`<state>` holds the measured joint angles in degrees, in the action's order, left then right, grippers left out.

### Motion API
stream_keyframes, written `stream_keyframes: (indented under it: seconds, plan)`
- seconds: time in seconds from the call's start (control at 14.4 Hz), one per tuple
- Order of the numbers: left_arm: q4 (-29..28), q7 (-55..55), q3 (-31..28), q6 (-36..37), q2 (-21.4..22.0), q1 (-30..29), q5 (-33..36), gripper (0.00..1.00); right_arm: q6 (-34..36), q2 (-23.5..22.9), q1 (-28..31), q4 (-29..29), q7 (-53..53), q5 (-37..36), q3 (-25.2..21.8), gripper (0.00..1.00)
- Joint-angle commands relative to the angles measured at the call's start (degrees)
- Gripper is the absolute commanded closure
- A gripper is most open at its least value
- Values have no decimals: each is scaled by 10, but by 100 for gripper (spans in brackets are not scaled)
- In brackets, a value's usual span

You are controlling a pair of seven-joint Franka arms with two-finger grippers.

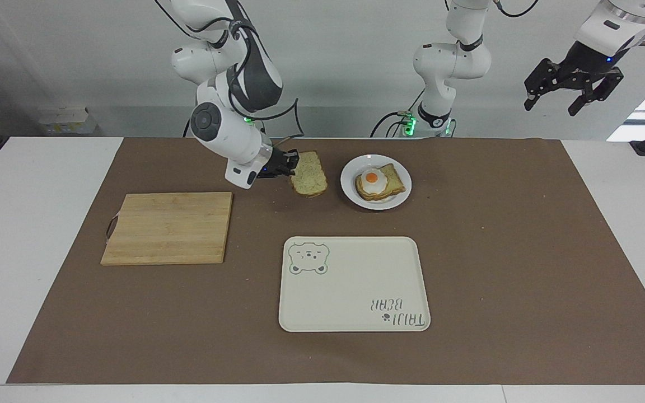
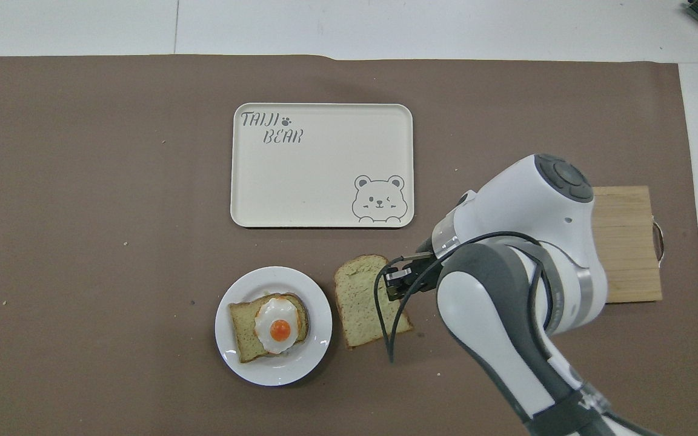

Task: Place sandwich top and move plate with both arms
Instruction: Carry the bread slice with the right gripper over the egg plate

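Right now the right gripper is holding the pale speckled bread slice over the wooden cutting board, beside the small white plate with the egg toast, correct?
Not quite. The right gripper holds the pale speckled bread slice over the brown mat, clear of the wooden cutting board and beside the small white plate, as the facing view shows.

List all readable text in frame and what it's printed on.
"TAIJI BEAR": on the cream tray, printed with a paw mark in one corner; a bear face drawing sits in the corner diagonal to it.
White lettering on the right arm's dark band: cut off, unreadable.
Nothing else carries text.
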<state>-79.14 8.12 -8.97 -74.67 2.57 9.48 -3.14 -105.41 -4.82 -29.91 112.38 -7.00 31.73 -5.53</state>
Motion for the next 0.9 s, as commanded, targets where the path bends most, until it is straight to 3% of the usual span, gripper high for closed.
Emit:
stream_keyframes:
  seconds: [0.0,0.35,0.83]
  plan:
    - [-16,-6,0,1,16,4,6,0,-31,14,-32,20,-64,37,-2,100]
    - [-16,-7,0,1,16,5,6,0,-134,-22,-114,22,-134,40,-2,100]
    - [-16,-8,1,1,16,6,6,0,-251,-79,-167,21,-165,40,-2,100]
